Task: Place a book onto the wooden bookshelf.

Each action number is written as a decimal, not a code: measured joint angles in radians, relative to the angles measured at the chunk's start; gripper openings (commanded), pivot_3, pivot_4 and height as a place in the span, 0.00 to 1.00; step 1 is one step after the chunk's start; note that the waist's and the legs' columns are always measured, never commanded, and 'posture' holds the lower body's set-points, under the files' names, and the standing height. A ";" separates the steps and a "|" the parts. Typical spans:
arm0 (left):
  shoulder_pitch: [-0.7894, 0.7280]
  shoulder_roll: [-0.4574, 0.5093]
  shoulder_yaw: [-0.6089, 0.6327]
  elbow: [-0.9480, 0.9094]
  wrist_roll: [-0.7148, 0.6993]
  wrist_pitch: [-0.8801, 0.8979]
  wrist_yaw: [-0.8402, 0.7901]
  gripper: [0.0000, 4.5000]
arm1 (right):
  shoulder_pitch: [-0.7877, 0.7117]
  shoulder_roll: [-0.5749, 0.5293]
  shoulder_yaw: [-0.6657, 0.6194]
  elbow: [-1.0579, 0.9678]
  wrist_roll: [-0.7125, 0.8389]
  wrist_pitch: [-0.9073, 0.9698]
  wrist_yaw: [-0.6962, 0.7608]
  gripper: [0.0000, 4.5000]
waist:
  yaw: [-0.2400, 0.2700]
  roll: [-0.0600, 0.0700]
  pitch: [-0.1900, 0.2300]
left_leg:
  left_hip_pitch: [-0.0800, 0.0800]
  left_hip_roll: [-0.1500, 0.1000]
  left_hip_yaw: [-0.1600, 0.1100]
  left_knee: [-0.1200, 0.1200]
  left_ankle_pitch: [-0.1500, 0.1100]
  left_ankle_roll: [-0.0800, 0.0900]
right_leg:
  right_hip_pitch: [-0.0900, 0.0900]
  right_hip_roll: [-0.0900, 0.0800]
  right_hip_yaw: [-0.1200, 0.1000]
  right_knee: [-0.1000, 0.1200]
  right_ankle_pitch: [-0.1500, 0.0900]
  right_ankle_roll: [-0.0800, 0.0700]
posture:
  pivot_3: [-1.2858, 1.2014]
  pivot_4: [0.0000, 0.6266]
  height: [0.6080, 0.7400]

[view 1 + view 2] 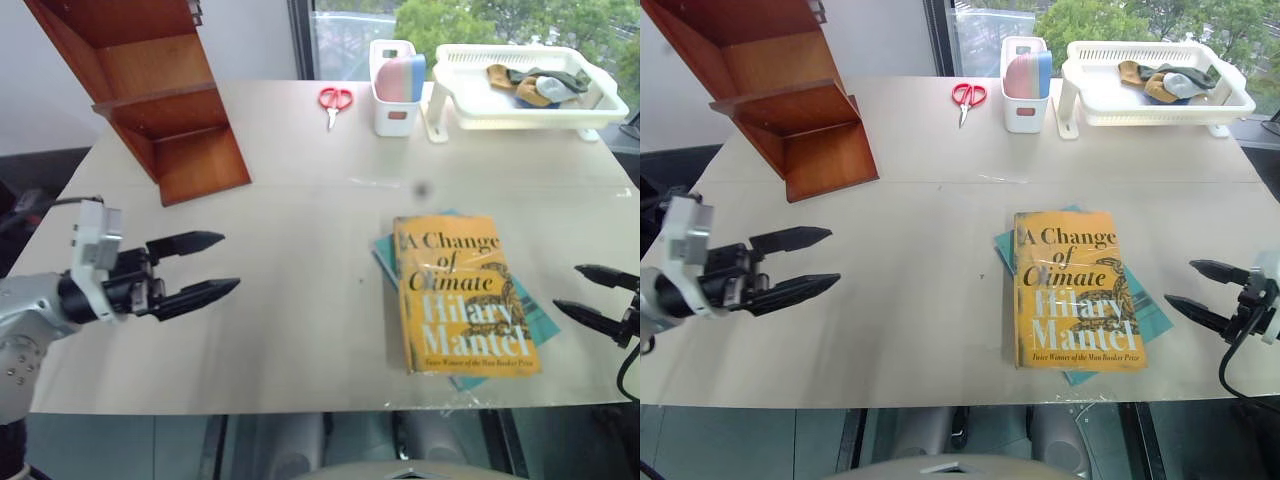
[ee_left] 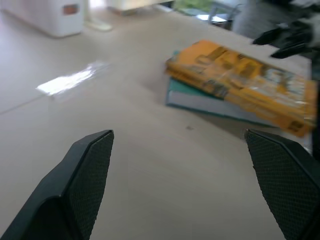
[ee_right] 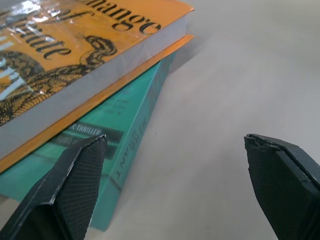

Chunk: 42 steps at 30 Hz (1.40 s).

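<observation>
Both grippers are hovering at the left and right sides of the table (image 1: 300, 200), at about eight and four o'clock: the left gripper (image 1: 200, 268) is standing spread wide with nothing between its fingers, and the right gripper (image 1: 590, 296) is likewise spread and empty, its fingers aiming at the book's outer long edge from just beside it.

Largest of all, the bookshelf (image 1: 160, 90) is standing at eleven o'clock on the far left of the table, its open tiers slanting toward the middle, well apart from the book.

At one o'clock a white basket (image 1: 520, 100) is holding some cloth, with a white caddy (image 1: 395, 95) just beside it and red scissors (image 1: 335, 100) lying at twelve.

At about four o'clock the book (image 1: 460, 295) is lying flat, cover up, on top of a thinner teal book (image 3: 125, 145) whose edges are showing around it.

It is looking thick and stiff, probably fairly heavy for a two-finger pinch, and its cover is catching the light as if glossy, so it is likely slippery. The best hold is probably across the thickness at the long edge overhanging the teal book, where a finger could slip under, with the left gripper steadying the opposite side. Grabbing too low is risking catching the teal book too.
</observation>
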 measured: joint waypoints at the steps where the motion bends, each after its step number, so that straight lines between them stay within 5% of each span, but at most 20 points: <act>1: 0.001 0.010 0.006 -0.002 -0.006 0.000 -0.025 0.98 | -0.001 0.000 0.009 0.000 -0.003 0.000 0.000 1.00 | 0.000 0.000 0.000 | 0.000 0.000 0.000 0.000 0.000 0.000 | 0.000 0.000 0.000 0.000 0.000 0.000 | 0.52 0.24 1.00; 8: -0.008 0.081 0.028 -0.034 -0.063 0.023 -0.150 0.98 | -0.046 0.014 0.086 0.000 -0.020 -0.001 0.005 1.00 | -0.001 0.000 0.000 | 0.000 0.000 0.000 0.000 0.000 0.000 | 0.000 0.000 0.000 0.000 0.000 0.000 | 0.52 0.24 1.00; 33: -0.011 0.062 0.014 -0.093 -0.038 0.015 -0.103 0.98 | -0.407 0.333 0.439 -0.019 -0.086 0.074 -0.089 1.00 | -0.010 0.000 0.000 | 0.001 0.003 0.000 0.000 0.000 0.000 | 0.000 0.004 0.000 0.001 0.000 0.000 | 0.52 0.24 1.00; 42: 0.168 -0.047 -0.025 -0.191 -0.045 0.152 0.119 0.98 | -0.397 0.232 0.355 0.015 -0.100 -0.034 -0.084 1.00 | 0.000 0.001 0.002 | -0.001 0.000 -0.001 0.000 0.000 0.000 | 0.000 0.000 -0.001 0.001 0.000 0.000 | 0.52 0.24 1.00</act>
